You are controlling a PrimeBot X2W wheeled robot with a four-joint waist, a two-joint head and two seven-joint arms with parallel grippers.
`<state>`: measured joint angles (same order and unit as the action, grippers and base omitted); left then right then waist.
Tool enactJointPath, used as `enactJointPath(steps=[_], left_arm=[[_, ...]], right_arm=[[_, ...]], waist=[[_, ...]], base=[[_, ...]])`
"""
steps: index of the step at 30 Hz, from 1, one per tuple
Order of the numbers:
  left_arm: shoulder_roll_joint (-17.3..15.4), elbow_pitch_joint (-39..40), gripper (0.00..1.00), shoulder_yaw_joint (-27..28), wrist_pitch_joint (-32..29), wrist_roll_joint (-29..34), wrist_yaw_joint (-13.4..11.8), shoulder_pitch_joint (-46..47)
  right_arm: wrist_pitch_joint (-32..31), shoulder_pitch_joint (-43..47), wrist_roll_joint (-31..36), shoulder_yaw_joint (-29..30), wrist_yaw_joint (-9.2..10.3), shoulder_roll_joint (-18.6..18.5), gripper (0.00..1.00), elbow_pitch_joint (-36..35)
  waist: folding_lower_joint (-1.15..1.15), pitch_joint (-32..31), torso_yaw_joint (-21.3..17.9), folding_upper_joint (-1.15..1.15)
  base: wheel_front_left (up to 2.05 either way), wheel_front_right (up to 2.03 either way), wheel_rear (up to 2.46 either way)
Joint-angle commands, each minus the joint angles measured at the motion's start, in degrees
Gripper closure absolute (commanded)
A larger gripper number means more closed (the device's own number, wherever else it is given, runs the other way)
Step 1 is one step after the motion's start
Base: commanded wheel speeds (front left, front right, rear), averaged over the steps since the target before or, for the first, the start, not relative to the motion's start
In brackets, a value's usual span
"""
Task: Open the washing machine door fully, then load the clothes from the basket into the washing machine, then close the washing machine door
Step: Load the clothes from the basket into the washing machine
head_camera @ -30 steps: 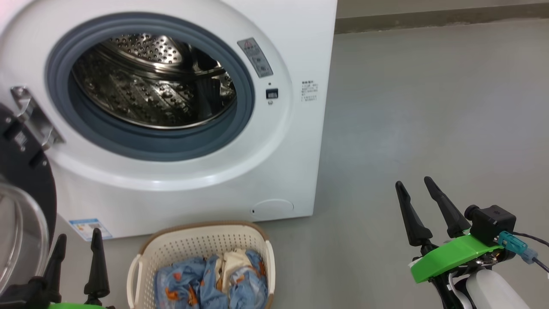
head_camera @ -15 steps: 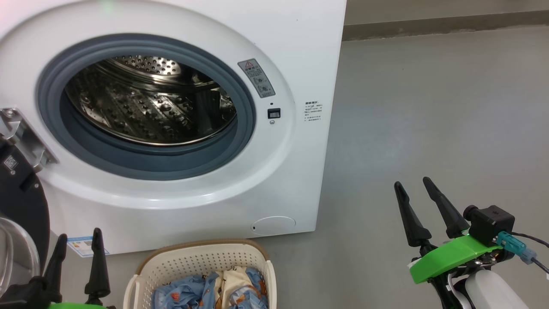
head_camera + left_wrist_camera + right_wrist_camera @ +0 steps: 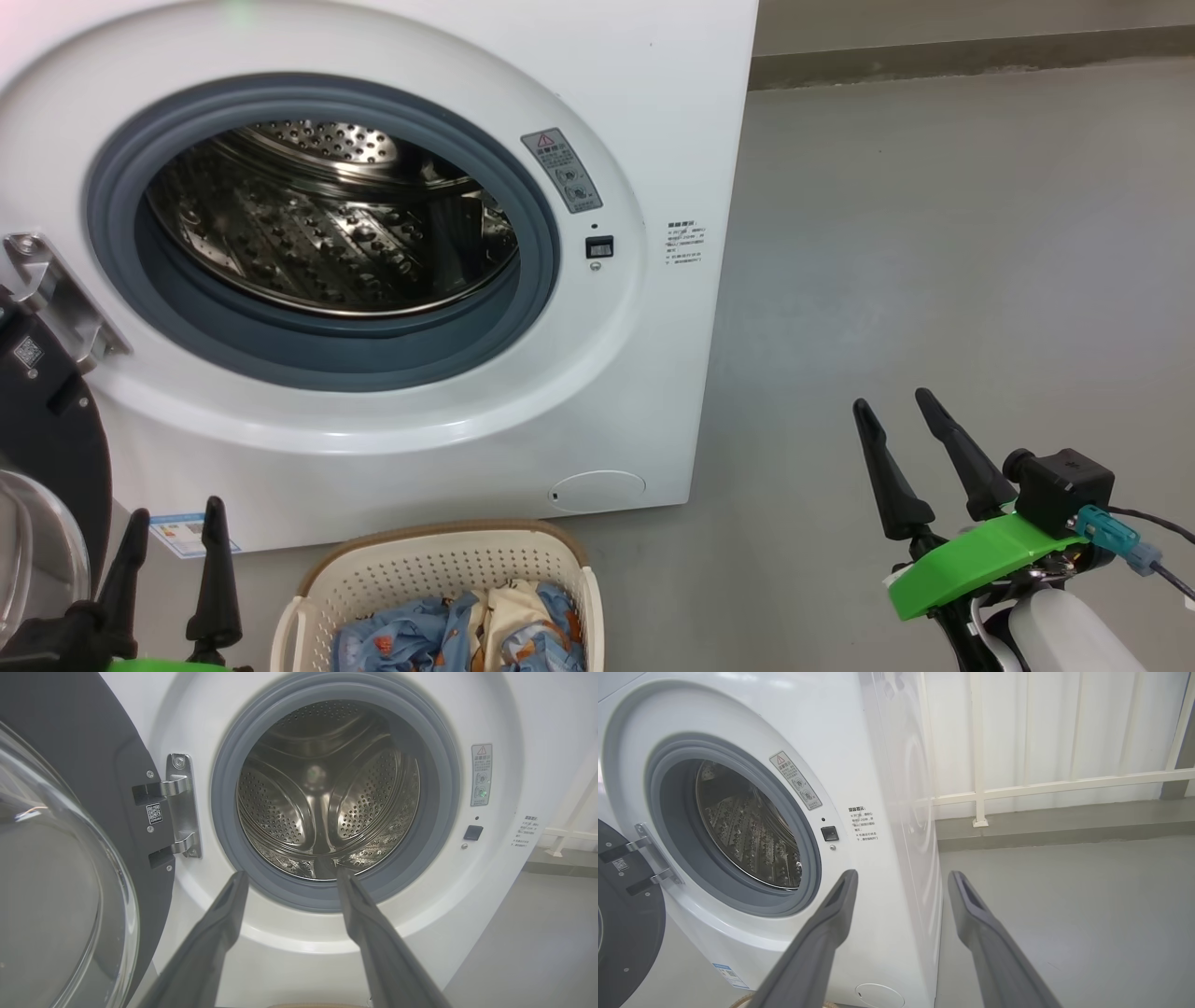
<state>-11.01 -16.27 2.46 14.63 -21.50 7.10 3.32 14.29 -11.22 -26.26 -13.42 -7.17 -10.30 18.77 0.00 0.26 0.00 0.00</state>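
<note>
The white washing machine [image 3: 653,112] stands with its steel drum [image 3: 327,224] bare inside a grey gasket. Its door [image 3: 42,439], black-rimmed with a clear glass bowl, hangs swung out at the far left on a steel hinge [image 3: 182,807]. In front of the machine sits the cream basket [image 3: 439,569], holding the light-blue and cream clothes [image 3: 467,630]. My left gripper [image 3: 177,509] is open, low at the left between door and basket, empty. My right gripper [image 3: 887,401] is open and empty over the floor, right of the machine. In the wrist views the left gripper [image 3: 289,875] points at the drum [image 3: 322,788]; the right gripper [image 3: 901,873] points at the machine's front corner [image 3: 896,849].
Grey floor [image 3: 934,233] spreads to the right of the machine, ending at a low kerb [image 3: 934,47]. A white railing [image 3: 1064,784] runs along the wall beyond. A round cap [image 3: 597,488] and a blue label [image 3: 191,534] mark the machine's lower front.
The head camera has tilted up slightly since a second ago, so machine and basket sit lower in the picture. Both grippers stay open and hardly move.
</note>
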Motion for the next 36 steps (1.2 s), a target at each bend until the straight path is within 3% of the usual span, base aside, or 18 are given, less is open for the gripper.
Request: enactJointPath(steps=[1,21,36], left_arm=[[-1.0,0.8,0.0,2.0,0.4,0.7,0.1,2.6],[-0.9,0.1,0.0,1.6,0.4,0.8,0.2,2.8],[-1.4,-4.2,0.0,-2.8,0.4,-1.0,0.3,6.6]], right_arm=[[0.7,-1.8,-0.1,-1.3,-0.32,-0.5,0.0,-1.1],[0.7,-2.0,-0.2,-1.2,-0.32,-0.4,0.0,-1.1],[0.7,-3.7,0.9,-0.8,-0.32,0.3,0.0,-1.1]], waist=[[0.0,0.0,0.0,0.0],[0.0,0.9,-0.3,0.0],[0.0,7.3,-1.7,0.0]], base=[[0.0,0.0,0.0],[0.0,0.0,0.0],[0.0,0.0,0.0]])
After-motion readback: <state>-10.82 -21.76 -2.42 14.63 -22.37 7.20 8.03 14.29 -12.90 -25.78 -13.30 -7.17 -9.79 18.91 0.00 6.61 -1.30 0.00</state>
